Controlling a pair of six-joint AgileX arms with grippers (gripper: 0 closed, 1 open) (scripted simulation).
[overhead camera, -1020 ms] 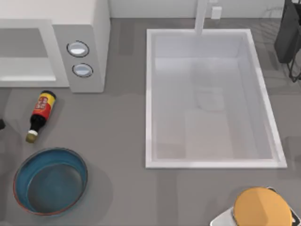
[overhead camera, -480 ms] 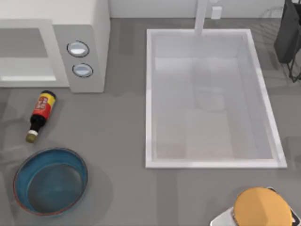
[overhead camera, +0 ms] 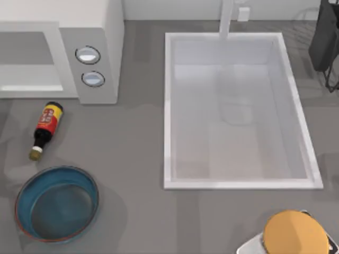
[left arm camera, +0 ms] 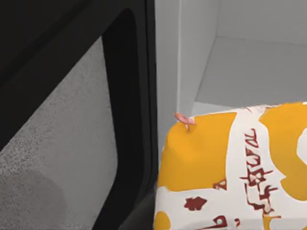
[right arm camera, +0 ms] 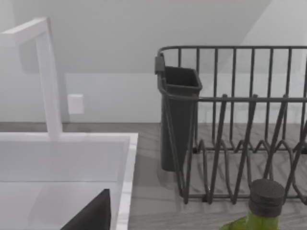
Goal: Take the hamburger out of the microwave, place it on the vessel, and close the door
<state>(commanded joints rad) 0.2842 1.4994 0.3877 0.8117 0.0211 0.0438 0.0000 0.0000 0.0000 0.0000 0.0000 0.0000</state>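
A dark form at the top view's left edge has gone since the earlier frame. Microwave [overhead camera: 58, 50] at the table's far left; empty vessel [overhead camera: 56, 203] near its front, ready to receive; hamburger [left arm camera: 240, 172] in front of the cavity. Finger states: cannot tell.

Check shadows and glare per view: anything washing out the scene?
Top view: soft shadow beside the vessel, pale sheen inside the sink, no hard glare. Left wrist view: dark door frame, hamburger evenly lit. Right wrist view: flat light, faint shadows under the dish rack.
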